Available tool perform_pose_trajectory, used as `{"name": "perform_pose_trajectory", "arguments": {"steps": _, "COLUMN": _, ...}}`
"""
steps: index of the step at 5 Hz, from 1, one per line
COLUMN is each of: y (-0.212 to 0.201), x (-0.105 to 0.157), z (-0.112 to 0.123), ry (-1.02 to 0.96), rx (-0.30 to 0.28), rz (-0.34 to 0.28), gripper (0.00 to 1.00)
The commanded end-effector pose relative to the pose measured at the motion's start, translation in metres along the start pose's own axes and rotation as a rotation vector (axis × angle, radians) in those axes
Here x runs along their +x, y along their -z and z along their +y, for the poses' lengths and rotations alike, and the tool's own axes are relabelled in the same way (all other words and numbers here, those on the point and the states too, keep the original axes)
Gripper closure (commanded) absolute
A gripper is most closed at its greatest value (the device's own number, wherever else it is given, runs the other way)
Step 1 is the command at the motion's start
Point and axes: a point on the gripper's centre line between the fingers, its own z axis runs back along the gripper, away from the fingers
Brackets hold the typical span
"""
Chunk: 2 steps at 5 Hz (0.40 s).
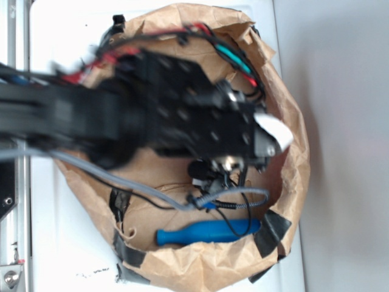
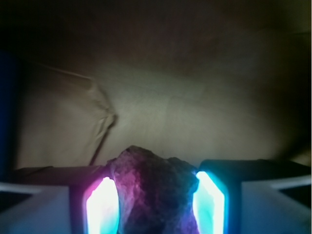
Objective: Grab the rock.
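Fingers (image 2: pixel 103 207) glow on both sides of the rock (image 2: pixel 156 195), pressed against its flanks in a grasp, above the crumpled brown paper bag (image 1: pixel 292 182). Inside that bag, beside its taped lower rim, lies a blue-handled tool (image 1: pixel 206 233).

Rough, matt stone (image 2: pixel 155 190) between glowing translucent pads (image 2: pixel 103 207); crumpled brown paper bag (image 1: pixel 295 182) patched with black tape (image 1: pixel 271 234); smooth blue plastic handle (image 1: pixel 206 233)
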Motion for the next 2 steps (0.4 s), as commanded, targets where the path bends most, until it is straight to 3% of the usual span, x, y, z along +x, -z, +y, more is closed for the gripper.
{"name": "perform_pose_trajectory", "arguments": {"steps": 1, "y": -0.0592, "x": -0.0236, "z": 0.0212, "ry": -0.024, "rx": -0.08, "rz": -0.094, "gripper": 1.0}}
{"name": "perform_pose_trajectory", "arguments": {"steps": 2, "y": -0.0609, "x": -0.0274, "z": 0.0205, "ry": -0.024, "rx": -0.059, "rz": -0.094, "gripper": 1.0}}
